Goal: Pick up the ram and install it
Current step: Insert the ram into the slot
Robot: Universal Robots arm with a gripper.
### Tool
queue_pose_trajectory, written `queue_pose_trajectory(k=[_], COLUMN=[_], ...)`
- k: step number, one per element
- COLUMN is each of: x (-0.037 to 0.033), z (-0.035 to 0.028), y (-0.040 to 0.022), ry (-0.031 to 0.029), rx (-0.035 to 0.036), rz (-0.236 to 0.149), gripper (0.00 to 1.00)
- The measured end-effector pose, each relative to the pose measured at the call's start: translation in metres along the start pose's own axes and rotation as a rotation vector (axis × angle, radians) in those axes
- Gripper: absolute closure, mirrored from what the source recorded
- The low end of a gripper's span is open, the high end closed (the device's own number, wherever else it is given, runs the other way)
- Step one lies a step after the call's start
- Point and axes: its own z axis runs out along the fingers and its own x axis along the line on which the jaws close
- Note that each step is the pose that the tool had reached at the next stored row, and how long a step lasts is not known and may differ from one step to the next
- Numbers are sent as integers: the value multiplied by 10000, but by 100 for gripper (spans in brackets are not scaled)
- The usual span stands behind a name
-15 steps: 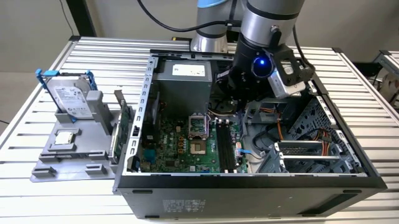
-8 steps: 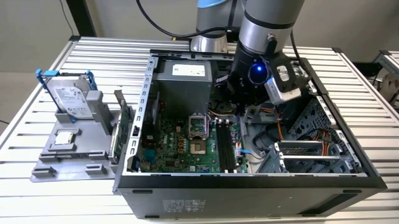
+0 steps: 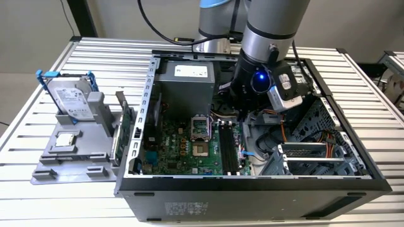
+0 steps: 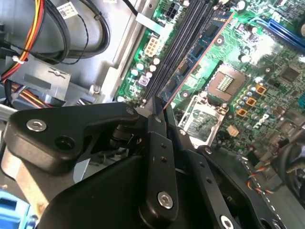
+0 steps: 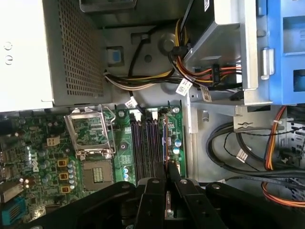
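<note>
Overall, we find the open computer case [image 3: 252, 198] lying on a slatted metal table [image 3: 38, 208], with the robot arm [image 3: 271, 19] reaching down into it. We note the green motherboard [image 3: 183, 146] on the case floor and, outside the case on the exterior view's left, a grey tray [image 3: 69, 161] carrying a silver hard drive [image 3: 71, 100]. We see the black memory slots [image 3: 228, 146] running beside the empty processor socket [image 5: 90, 133]. In both wrist views the gripper [image 4: 159, 107] has its fingers [image 4: 157, 143] pressed close together, pinching the ram [image 4: 198, 52] by one end. The ram runs edge-on along the slots, just beside them. It is not seated.
</note>
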Motion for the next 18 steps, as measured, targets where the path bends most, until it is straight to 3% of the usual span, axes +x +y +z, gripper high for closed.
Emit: queue_pose_trajectory(k=[5,18], x=[-1,2], z=[18,252], y=[-2,-4], ry=[-1,-33], rx=[-2,-8], rz=[-30,-301], gripper=[100,100])
